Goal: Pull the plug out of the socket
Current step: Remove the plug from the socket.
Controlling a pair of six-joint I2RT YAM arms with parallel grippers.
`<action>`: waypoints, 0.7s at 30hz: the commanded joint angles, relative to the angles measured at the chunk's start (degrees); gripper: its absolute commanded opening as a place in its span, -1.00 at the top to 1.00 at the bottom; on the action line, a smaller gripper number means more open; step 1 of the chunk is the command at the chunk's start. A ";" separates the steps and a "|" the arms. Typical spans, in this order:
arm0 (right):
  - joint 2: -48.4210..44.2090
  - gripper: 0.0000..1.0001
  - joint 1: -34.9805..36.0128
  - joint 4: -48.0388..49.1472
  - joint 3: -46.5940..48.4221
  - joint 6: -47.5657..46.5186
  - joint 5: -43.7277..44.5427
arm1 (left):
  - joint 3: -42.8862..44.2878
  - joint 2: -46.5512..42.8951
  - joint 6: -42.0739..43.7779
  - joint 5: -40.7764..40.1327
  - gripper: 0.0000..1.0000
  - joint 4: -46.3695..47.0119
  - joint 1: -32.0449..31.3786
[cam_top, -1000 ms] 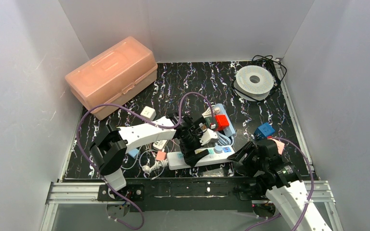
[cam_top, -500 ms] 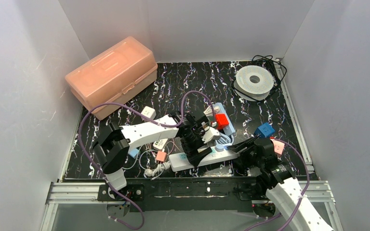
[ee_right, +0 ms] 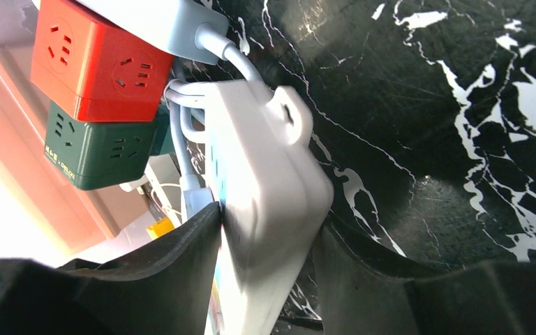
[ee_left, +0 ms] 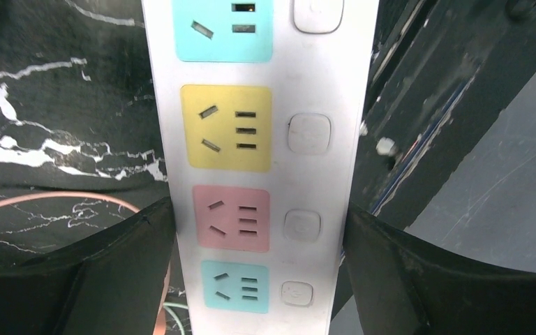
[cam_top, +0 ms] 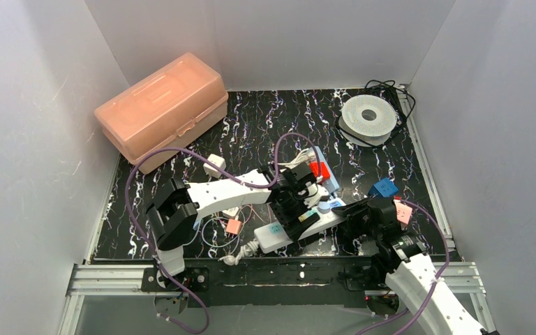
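left gripper straddles the white power strip across its width. both dark fingers lie flush on its long edges, so we read it as clamped on the strip. right gripper has its jaws set about the strip's rounded end. one finger presses the side and the other sits at the edge. we cannot tell whether that grip is firm.

plug: a small pale body seated on the strip's face near its right end, between the two grippers. in the right wrist view it is mostly hidden behind the strip's edge, with white cord looping off it.

handling, our judgement: light, rigid moulded plastic, smooth and a bit slippery, held only by pin friction. the strip is light too and would lift with the plug unless pinned. best to take the plug by the flat sides of its body, not by the soft cord, and draw straight off the face without rocking.

strip: glossy white shell with rounded corners. we see four empty outlets on coloured pads, teal, yellow, pink and teal, each with a rounded white button beside it.

just beyond the strip's end sits a matte red cube socket next to a dark green cube, beside a long pale-blue power strip with a thick cord.

further out:
- black mat veined with white, faintly shiny
- a small blue cube
- a translucent salmon box at far left
- a white spool at far right
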 commanded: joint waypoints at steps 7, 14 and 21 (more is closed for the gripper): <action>4.34 0.11 0.83 7.60 5.88 -3.55 3.18 | 9.82 1.05 -9.52 -0.21 0.60 -4.27 -1.55; -1.30 0.97 0.63 3.50 8.32 -6.43 8.61 | 7.48 -4.65 -3.61 0.98 -0.35 -7.74 -1.42; 2.56 0.97 0.24 3.35 12.55 -12.14 3.82 | 10.58 -12.04 7.82 6.05 -0.73 -10.00 4.01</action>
